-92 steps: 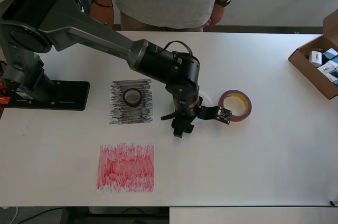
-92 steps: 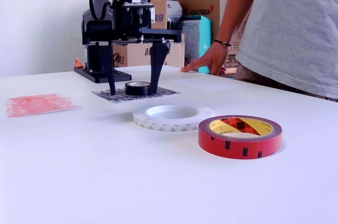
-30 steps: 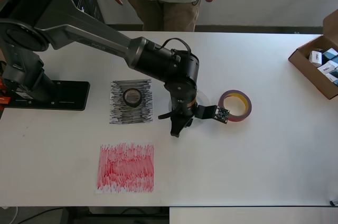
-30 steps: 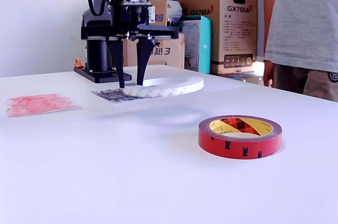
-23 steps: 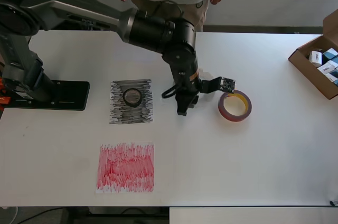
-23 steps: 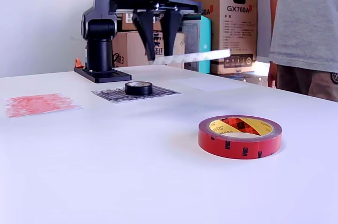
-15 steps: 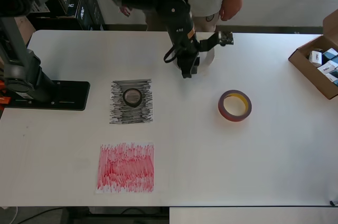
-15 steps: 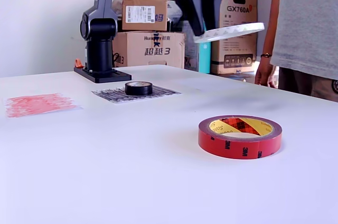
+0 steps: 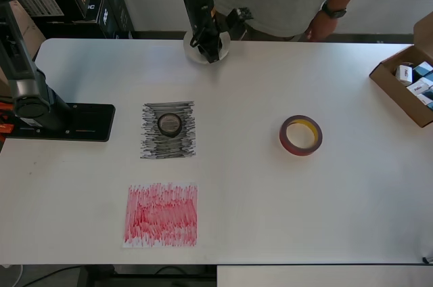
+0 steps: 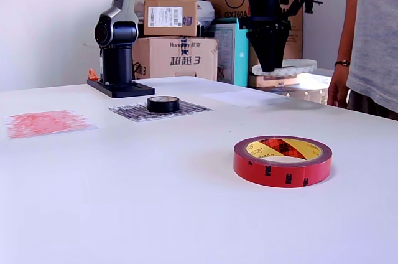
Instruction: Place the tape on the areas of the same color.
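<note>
Nearest in the exterior view, the medium dark-red roll of tape with a yellowish inner core (image 10: 282,161) lies flat on the white bench (image 10: 155,214), alone on bare surface; in the overhead view it sits at the overhead view's right of centre (image 9: 301,135), well apart from all three sheets. Further back at the exterior view's left lies the roughly square paper sheet scribbled with red lines (image 10: 45,122), with nothing on it (image 9: 161,214). Behind that, the square sheet scribbled with black lines (image 10: 160,110) carries the small black-grey tape roll (image 10: 163,103), which rests flat near the sheet's middle (image 9: 169,124). Beyond it, a plain white sheet (image 10: 242,98) shows faintly against the bench top. Above and just past that sheet, the black robot fingers (image 10: 270,63) point downward, clamped on the large thick white tape roll (image 10: 288,68), which hangs clear of the bench and close to level. From overhead the roll (image 9: 197,49) is near the bench's far edge, partly covered by the fingers (image 9: 210,49). The arm's black base (image 10: 118,58) stands at the far exterior left. Cardboard boxes (image 10: 171,12) are stacked behind, and a person in a grey shirt (image 10: 373,33) stands at the bench's far side. An open cardboard box (image 9: 408,82) rests on the overhead view's right edge.
</note>
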Robot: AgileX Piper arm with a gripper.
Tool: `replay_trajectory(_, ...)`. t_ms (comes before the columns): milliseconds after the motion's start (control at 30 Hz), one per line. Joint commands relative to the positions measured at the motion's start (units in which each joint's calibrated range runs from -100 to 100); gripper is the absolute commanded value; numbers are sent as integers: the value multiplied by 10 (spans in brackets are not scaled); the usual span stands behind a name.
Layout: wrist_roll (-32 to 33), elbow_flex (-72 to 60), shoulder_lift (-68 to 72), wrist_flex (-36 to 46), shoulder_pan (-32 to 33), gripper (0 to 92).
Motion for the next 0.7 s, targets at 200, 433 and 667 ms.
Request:
replay_trajectory(200, -25, 93, -59, -23, 8, 0)
replay_trajectory(433, -30, 214, -119, -75, 13, 0)
replay_trajectory(667, -37, 265, -135, -109, 18, 0)
